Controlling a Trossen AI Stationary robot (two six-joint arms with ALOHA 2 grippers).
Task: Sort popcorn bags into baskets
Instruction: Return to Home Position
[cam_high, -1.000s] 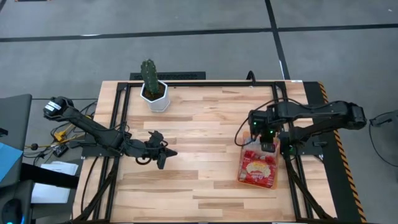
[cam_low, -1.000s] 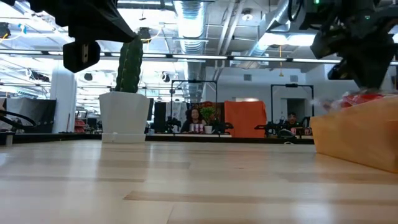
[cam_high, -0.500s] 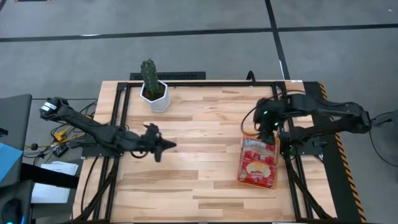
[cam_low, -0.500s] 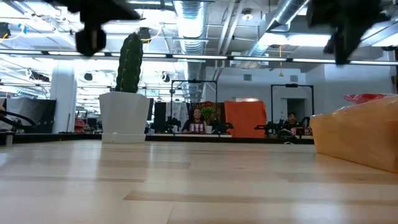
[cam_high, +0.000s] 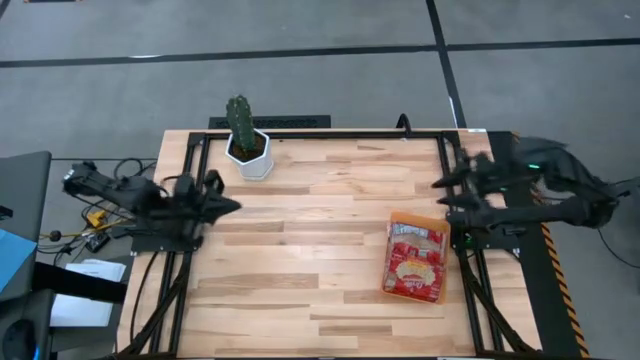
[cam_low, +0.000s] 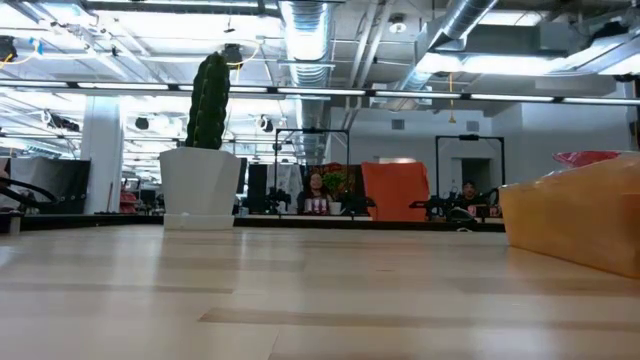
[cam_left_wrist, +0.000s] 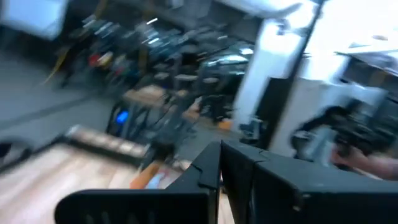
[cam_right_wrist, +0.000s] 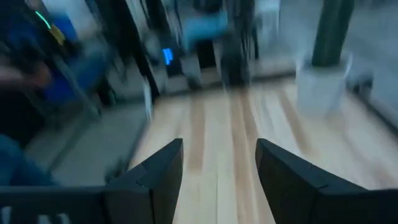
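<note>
The orange basket (cam_high: 418, 219) lies at the table's right, and red popcorn bags (cam_high: 414, 265) with cream-yellow pictures lie flat inside it. In the low view the basket (cam_low: 575, 220) stands at the right with a red bag's edge (cam_low: 590, 157) showing over its rim. My right gripper (cam_high: 445, 197) hovers open over the right edge, beyond the basket's far end; between its fingers (cam_right_wrist: 217, 162) I see only bare table. My left gripper (cam_high: 232, 205) is shut on nothing at the left edge; its fingers (cam_left_wrist: 221, 171) are together.
A white hexagonal pot with a cactus (cam_high: 247, 148) stands at the far left of the table and shows in the low view as well (cam_low: 203, 165). A black frame (cam_high: 330, 134) runs along the table's edges. Bare wood lies between the arms.
My right gripper has risen from the basket's far end and drawn back toward the table's right edge. My left gripper has pulled back from the table's middle toward the left edge. Both have left the low view. The bags in the basket have stayed put.
</note>
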